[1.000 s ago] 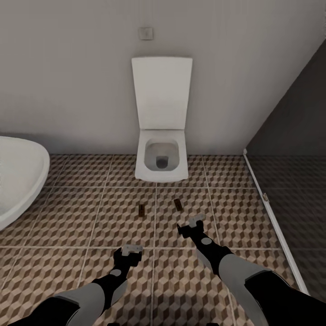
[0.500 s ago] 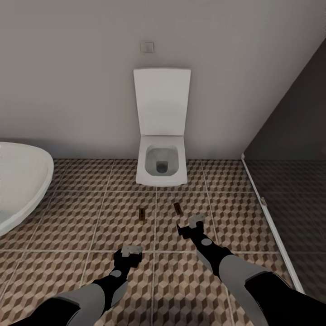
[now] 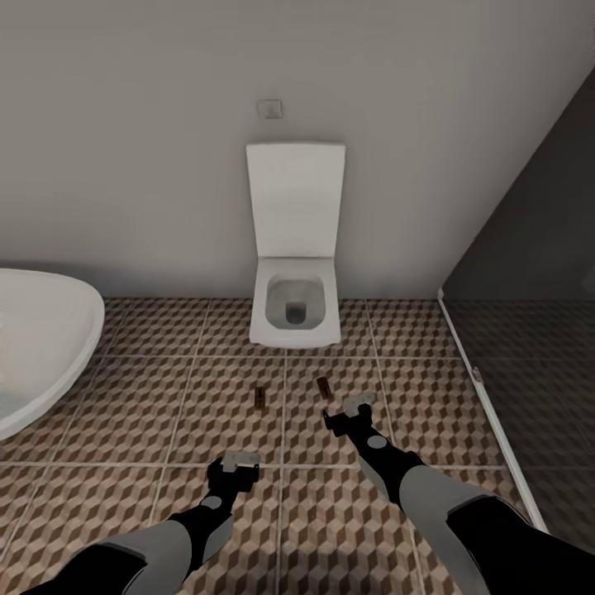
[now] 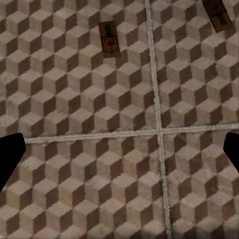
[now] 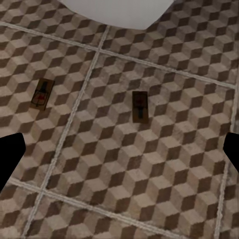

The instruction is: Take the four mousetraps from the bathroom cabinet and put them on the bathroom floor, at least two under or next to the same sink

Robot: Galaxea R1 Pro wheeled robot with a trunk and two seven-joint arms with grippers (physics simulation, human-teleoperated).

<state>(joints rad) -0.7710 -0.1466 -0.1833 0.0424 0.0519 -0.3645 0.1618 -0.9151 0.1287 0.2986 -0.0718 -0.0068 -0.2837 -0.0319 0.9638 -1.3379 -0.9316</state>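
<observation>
Two mousetraps [image 3: 260, 398] [image 3: 324, 387] lie flat on the bathroom floor [image 3: 124, 463], apart, at 12 o'clock, short of the toilet [image 3: 295, 310]. Left gripper [image 3: 232, 470] and right gripper [image 3: 351, 411] fingers spread wide, empty. Open tiles surround both.

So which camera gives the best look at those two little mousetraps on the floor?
The right wrist view: both mousetraps lie whole and large on the tiles. The left wrist view shows one clearly, the other cut at the picture's edge. The head view shows both as tiny slivers before the toilet.
</observation>
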